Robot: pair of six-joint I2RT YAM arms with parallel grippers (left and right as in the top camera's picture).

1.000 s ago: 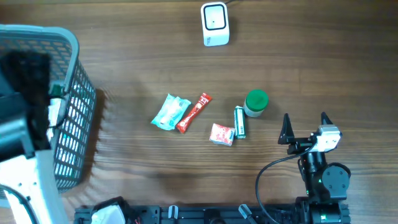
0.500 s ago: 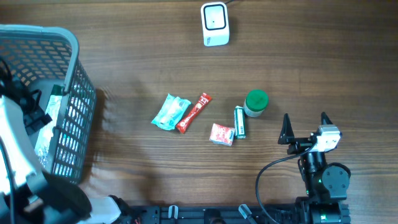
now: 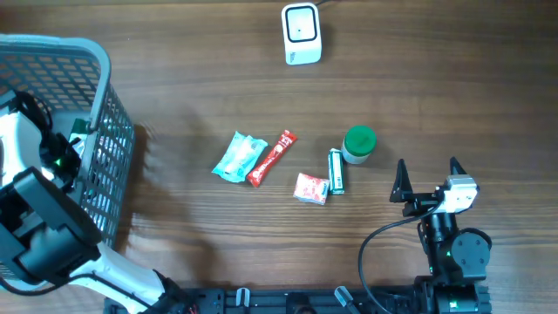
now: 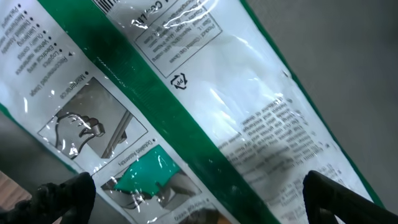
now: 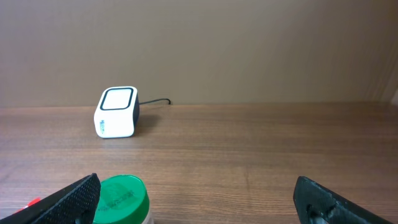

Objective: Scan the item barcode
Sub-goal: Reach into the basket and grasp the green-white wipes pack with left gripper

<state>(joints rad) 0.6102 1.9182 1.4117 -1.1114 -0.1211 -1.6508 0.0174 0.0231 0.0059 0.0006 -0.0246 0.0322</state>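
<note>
Both claws spread wide, clamping nothing.
Overhead: green-lidded jar (image 3: 358, 144) and 4 small packs (image 3: 312, 188) lie at 10 o'clock from the right claw (image 3: 427, 179); the left arm (image 3: 39, 227) covers its claw at the basket (image 3: 100, 61), 9 o'clock. Left wrist: green-white packet (image 4: 186, 99) just beyond the left claw (image 4: 202, 200), edges cut off. Right wrist: jar at 7, half cut off.

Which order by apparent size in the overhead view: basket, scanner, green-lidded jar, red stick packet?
1. basket, by far the largest.
2. scanner.
3. green-lidded jar and red stick packet: too close to rank. The jar looks wider, the packet longer but thin.
</note>
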